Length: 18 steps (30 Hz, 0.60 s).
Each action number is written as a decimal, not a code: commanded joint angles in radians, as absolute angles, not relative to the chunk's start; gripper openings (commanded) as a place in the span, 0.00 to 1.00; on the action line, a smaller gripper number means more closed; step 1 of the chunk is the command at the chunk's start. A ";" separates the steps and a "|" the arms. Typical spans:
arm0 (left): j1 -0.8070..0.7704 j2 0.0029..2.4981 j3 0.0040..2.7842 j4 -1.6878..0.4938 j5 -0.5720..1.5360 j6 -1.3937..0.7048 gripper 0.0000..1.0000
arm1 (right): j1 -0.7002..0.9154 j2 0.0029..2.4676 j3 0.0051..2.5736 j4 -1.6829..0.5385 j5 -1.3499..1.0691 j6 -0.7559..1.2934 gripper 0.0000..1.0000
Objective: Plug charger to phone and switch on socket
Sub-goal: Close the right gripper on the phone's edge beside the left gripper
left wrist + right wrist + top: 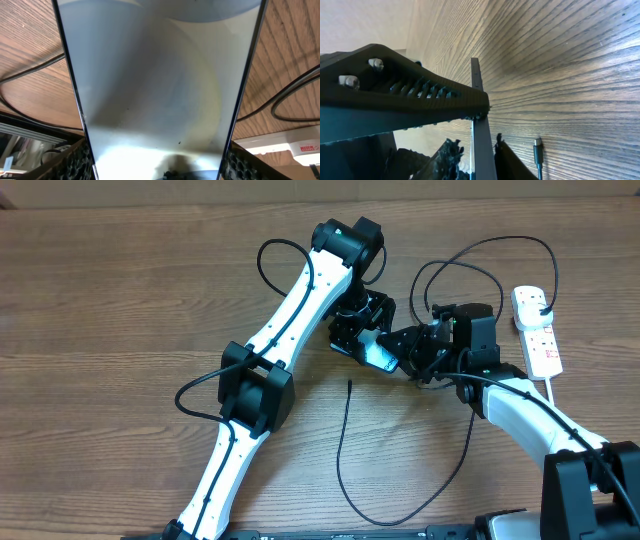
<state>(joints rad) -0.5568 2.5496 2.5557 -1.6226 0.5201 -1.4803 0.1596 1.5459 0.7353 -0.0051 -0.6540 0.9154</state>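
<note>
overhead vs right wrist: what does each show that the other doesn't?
Only overhead: the left arm and right arm whole, the socket at the right, the charger as a full loop. Only right wrist: the phone edge-on, with a finger of the left hand meeting its edge. Both: the phone, and the connector tip lying loose on the table, not plugged in.

Overhead downward; both wrists near phone [160, 90]
</note>
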 commanded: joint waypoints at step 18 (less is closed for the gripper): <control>-0.571 2.543 2.587 -1.606 0.513 -1.526 0.04 | 0.163 1.551 0.753 -0.032 -0.629 0.889 0.15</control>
